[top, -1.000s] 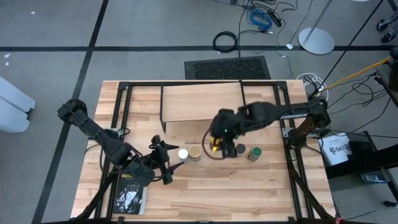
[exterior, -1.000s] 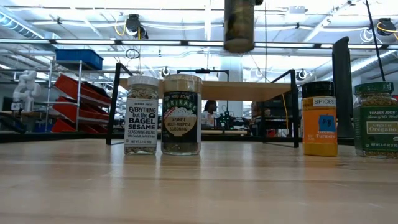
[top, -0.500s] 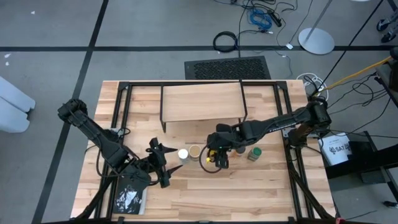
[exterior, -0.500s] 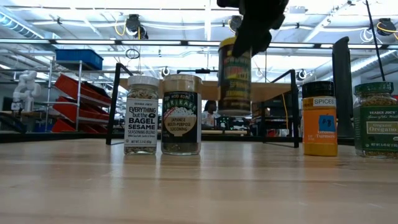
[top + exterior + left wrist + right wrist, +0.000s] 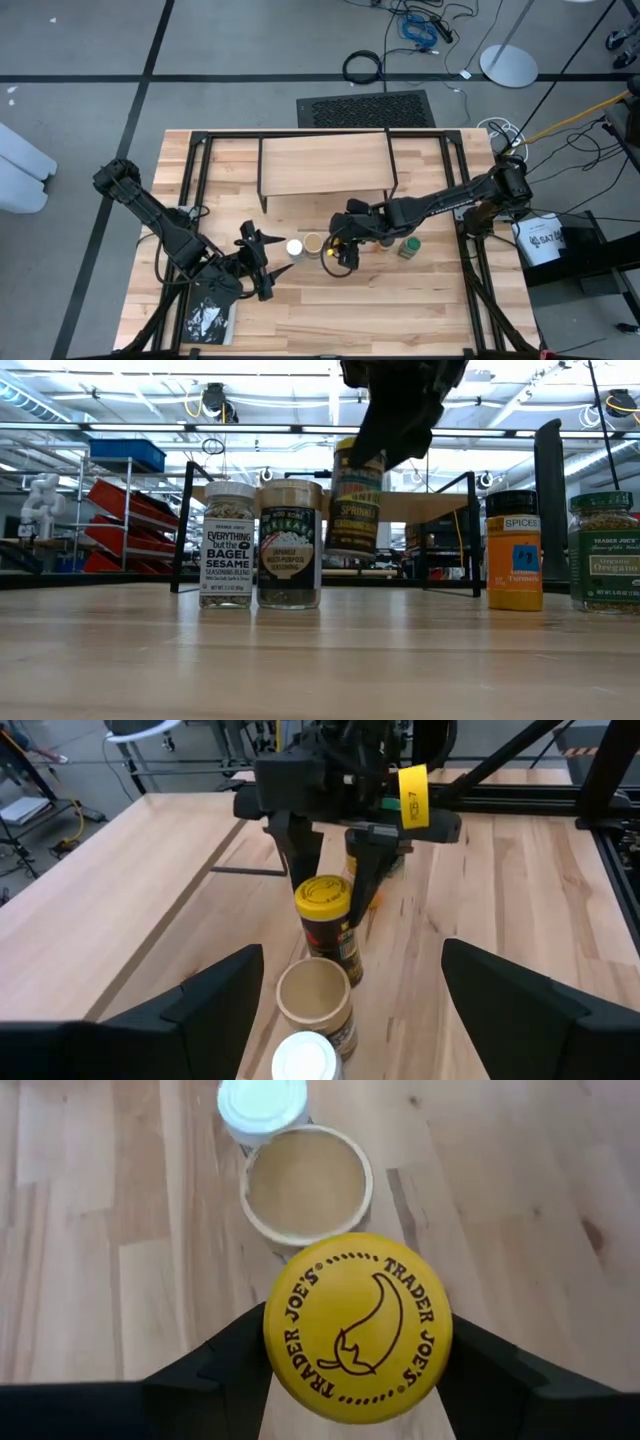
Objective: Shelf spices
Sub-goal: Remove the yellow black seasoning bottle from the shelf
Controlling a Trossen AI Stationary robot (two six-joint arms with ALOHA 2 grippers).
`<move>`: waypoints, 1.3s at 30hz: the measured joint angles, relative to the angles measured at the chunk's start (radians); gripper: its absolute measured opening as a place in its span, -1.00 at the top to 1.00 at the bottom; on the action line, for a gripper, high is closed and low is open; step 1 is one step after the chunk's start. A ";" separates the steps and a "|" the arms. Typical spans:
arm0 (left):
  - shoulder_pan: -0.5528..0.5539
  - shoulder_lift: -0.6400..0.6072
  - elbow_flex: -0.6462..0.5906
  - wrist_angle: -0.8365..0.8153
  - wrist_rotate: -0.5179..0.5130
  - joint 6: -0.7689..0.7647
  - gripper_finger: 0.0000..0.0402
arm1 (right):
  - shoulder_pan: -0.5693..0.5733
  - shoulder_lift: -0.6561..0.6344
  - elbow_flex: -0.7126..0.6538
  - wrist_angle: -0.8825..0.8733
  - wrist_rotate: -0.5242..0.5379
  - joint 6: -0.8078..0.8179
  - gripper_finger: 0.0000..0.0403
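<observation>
Item: yellow-lid jar (image 5: pixel 354 500), one of five spice jars.

Change noted: a second ago this jar was held high, only its base showing at the top of the low view; it has since been carried down and toward the tan-lid jar (image 5: pixel 314 243). It is now hung tilted, clear of the counter (image 5: pixel 420 300), just beside the tan-lid jar. The jar is judged to be mid-transfer, lowered rather than raised toward the shelf (image 5: pixel 322 163), so no shelving has been achieved; the plank is bare.

Right gripper (image 5: pixel 343 245): jaws clamped on the yellow-lid jar at either side just under the lid, as shown in the right wrist view.

Left gripper (image 5: pixel 266 262): jaws apart, nothing held, parked near the counter's front left, beside a book (image 5: pixel 207 310).

Description: dark label, yellow lid (image 5: pixel 357 1327) printed with a chilli emblem and brand name.

Other jars, all upright on the counter: white-lid jar (image 5: pixel 295 247) touching the tan-lid jar; black-lid orange jar (image 5: pixel 514 550) and green-lid jar (image 5: pixel 408 246) further right.
</observation>
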 joint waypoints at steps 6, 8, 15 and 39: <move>0.000 0.000 0.000 0.000 0.000 0.000 -0.58 | 0.000 0.000 -0.040 0.045 -0.001 0.022 -0.11; 0.000 0.000 0.000 0.000 0.000 0.000 -0.58 | 0.000 0.000 -0.050 0.047 -0.001 0.029 -0.11; 0.000 0.000 0.000 0.000 0.000 0.000 -0.58 | 0.000 0.000 -0.065 0.075 -0.002 0.030 -0.11; 0.001 0.000 0.000 0.004 -0.002 -0.001 -0.58 | 0.007 0.076 -0.065 0.104 -0.033 -0.012 -0.11</move>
